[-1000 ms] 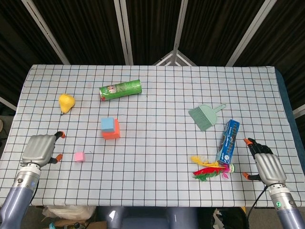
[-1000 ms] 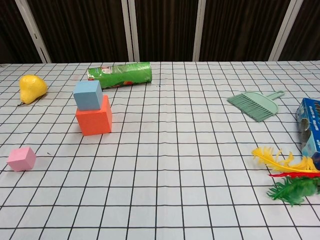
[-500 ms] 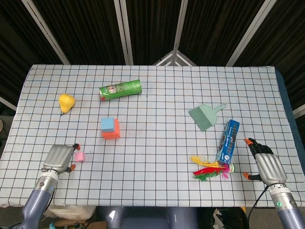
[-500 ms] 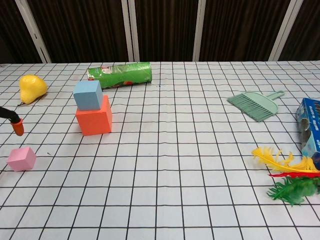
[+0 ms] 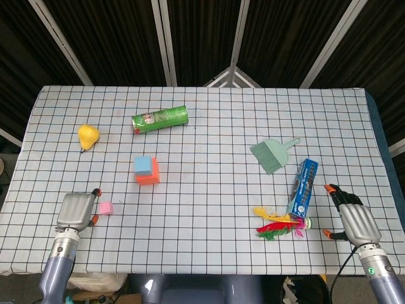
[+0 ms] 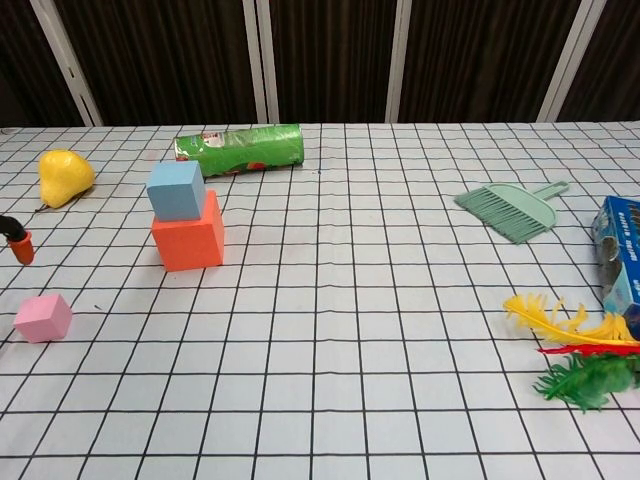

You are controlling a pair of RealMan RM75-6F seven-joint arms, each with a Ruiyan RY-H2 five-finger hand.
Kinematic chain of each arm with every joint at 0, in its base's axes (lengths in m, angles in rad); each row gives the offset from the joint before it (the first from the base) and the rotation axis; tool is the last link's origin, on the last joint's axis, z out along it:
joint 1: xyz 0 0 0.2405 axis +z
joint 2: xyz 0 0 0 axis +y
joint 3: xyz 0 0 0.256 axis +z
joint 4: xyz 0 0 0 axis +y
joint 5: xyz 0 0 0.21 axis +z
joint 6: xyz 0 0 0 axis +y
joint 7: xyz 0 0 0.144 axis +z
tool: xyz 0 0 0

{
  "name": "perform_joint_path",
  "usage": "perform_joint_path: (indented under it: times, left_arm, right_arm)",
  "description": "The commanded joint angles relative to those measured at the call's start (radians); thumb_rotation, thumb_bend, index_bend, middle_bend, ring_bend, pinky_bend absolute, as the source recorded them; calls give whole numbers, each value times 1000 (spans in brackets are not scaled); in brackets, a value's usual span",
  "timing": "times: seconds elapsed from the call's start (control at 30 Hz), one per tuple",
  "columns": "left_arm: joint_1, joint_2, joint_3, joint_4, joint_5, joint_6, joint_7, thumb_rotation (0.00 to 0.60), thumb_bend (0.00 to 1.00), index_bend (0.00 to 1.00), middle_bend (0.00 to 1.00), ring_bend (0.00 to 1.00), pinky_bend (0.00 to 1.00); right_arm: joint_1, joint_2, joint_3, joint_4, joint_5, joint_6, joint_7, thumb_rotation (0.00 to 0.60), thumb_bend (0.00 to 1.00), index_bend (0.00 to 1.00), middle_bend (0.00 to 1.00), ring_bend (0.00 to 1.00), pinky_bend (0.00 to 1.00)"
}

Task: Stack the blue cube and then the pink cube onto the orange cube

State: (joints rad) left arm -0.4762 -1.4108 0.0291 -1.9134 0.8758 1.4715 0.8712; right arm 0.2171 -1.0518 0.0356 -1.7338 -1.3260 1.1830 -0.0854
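A white cloth with a black grid covers the worktop [image 5: 209, 114], and dark slatted panels with pale metal bars stand behind its far edge. The blue cube [image 5: 143, 165] sits on the orange cube [image 5: 149, 177], left of centre; the pink cube [image 5: 105, 208] lies alone on the cloth nearer the front left edge. The left hand [image 5: 75, 210] is coming down just beside the pink cube on its left, holding nothing, fingers slightly apart with orange tips pointing at it. The right hand [image 5: 354, 218] lies at the front right corner, fingers spread and empty. Beside it are a blue box [image 5: 304, 187] and a feathered shuttlecock [image 5: 278, 225]. A green dustpan brush [image 5: 272, 154], a green can [image 5: 159, 118] on its side and a yellow pear [image 5: 88, 135] lie farther back. Bare cloth stretches across the middle and along the front edge between the hands.
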Motion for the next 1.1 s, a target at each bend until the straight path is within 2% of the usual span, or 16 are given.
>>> perform_joint_path:
  times: [0.03, 0.73, 1.1]
  left_arm:
    - [21, -34, 10, 34, 22, 28, 15, 600, 303, 335, 952, 768, 707]
    - [30, -125, -20, 134, 7, -15, 48, 600, 304, 333, 953, 769, 709]
    - [30, -155, -35, 173, -5, -29, 62, 600, 304, 389, 955, 775, 714]
  right_arm:
    - [0, 2, -1, 0, -1, -2, 5, 600, 189, 24, 94, 159, 149]
    - [5, 6, -2, 2, 5, -17, 16, 600, 190, 24, 94, 159, 149]
    - [13, 5, -5, 6, 9, -36, 20, 600, 190, 24, 94, 159, 149]
